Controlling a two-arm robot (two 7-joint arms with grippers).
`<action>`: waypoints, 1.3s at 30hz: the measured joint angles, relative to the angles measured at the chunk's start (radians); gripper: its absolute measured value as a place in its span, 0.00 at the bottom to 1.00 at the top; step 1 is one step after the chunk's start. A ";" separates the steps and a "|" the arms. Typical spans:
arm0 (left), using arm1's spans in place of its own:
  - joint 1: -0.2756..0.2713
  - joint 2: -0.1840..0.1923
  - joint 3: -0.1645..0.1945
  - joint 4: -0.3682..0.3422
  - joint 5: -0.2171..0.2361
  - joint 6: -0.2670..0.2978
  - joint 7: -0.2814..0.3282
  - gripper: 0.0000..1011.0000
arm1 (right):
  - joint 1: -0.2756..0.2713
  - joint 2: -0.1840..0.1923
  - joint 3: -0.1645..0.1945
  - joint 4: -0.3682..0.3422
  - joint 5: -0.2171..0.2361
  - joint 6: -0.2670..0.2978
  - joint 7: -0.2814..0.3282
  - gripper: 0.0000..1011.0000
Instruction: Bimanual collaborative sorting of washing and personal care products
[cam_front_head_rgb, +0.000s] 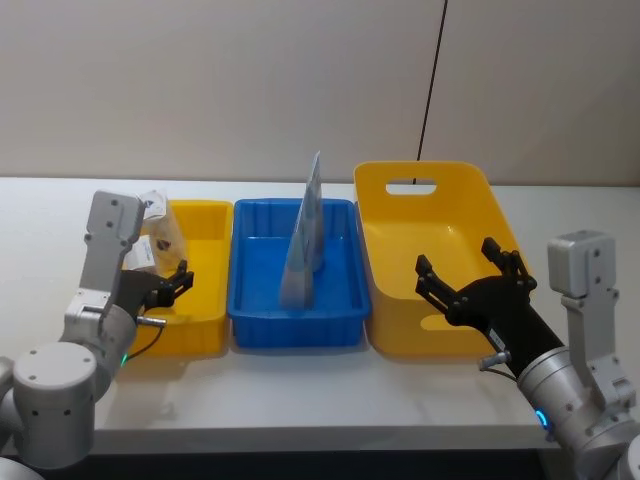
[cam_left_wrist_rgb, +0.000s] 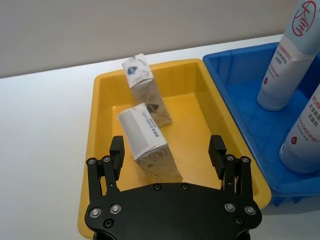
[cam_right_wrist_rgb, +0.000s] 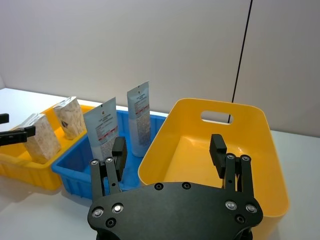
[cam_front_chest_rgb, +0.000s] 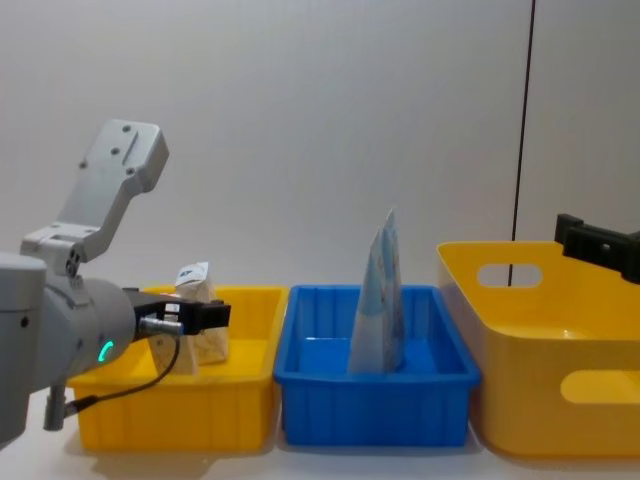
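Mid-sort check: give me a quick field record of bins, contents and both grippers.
small yellow bin: near soft pack, far soft pack
blue bin: front pouch, rear pouch, both upright
large yellow bin: robot's right side
left gripper: open, at small yellow bin's near edge
right gripper: open, over large yellow bin's front wall

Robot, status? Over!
Left gripper open at small yellow bin, two packs inside. Right gripper open at big yellow bin. Two pouches in blue bin. Nothing blocking.

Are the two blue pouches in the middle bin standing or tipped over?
Upright: both pale blue pouches stand tall, close together, in the blue bin.
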 joint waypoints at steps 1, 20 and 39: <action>0.000 -0.004 -0.006 0.007 -0.009 -0.004 -0.006 0.99 | 0.000 0.000 0.000 0.000 0.000 0.000 0.000 0.99; -0.006 -0.041 -0.068 0.066 -0.067 -0.046 -0.047 0.99 | 0.000 0.000 0.000 0.000 0.000 0.000 0.000 0.99; -0.018 -0.066 -0.091 0.106 -0.074 -0.065 -0.063 0.99 | 0.000 0.000 0.000 0.000 0.000 0.000 0.000 0.99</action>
